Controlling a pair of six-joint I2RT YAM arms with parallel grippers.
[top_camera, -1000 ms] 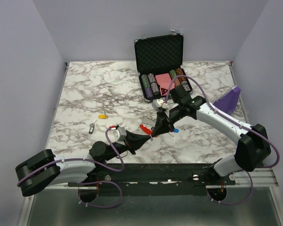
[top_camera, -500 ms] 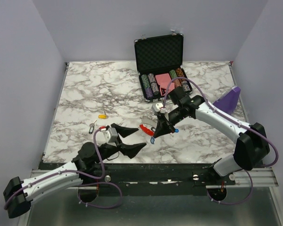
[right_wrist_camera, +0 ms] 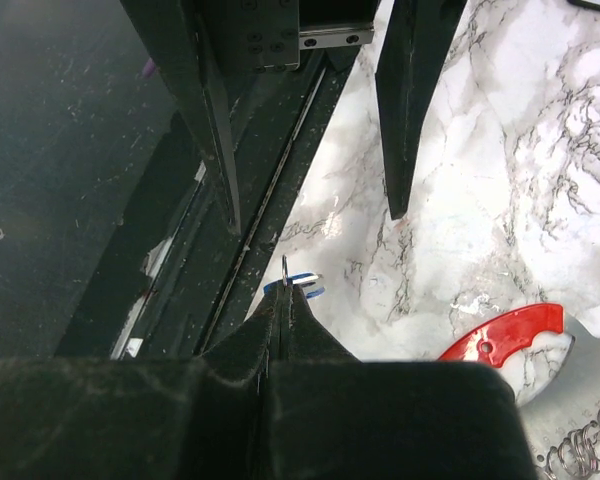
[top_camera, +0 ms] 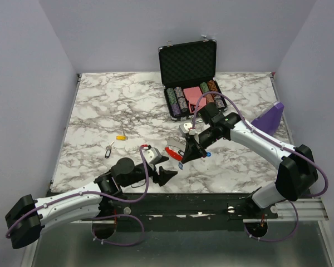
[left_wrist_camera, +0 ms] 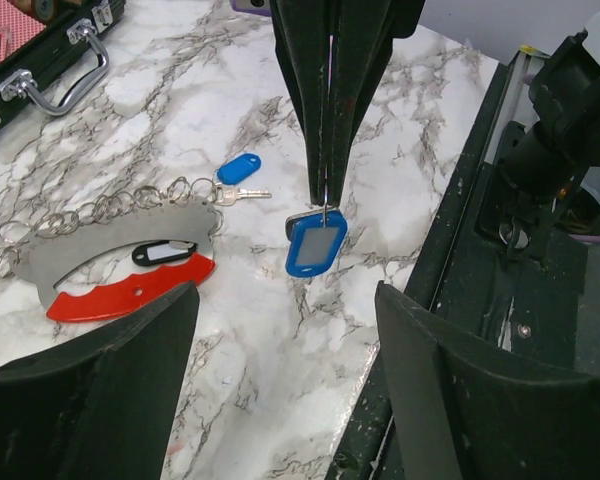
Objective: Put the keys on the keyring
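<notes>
My right gripper (top_camera: 182, 160) is shut on the small ring of a key with a blue tag (left_wrist_camera: 316, 245), which hangs well above the marble near the front edge. The keyring (left_wrist_camera: 130, 272), part red and part silver, lies flat to the left of it with a black tag on it and a chain of small rings (left_wrist_camera: 110, 208). My left gripper (top_camera: 165, 169) stands open and empty, facing the hanging tag. A second blue-tagged key (left_wrist_camera: 238, 168) lies beside the chain. Further left lie a yellow-tagged key (top_camera: 121, 137) and a dark-tagged key (top_camera: 108, 150).
An open black case (top_camera: 188, 64) with poker chips stands at the back middle. A purple object (top_camera: 270, 118) sits at the right edge. The table's front edge and black rail (left_wrist_camera: 480, 230) run close to the hanging tag.
The left gripper was shut beside the right fingertips, then let go, opened wide and drew back; it has now shifted right again. The right gripper keeps holding the blue-tagged key.
</notes>
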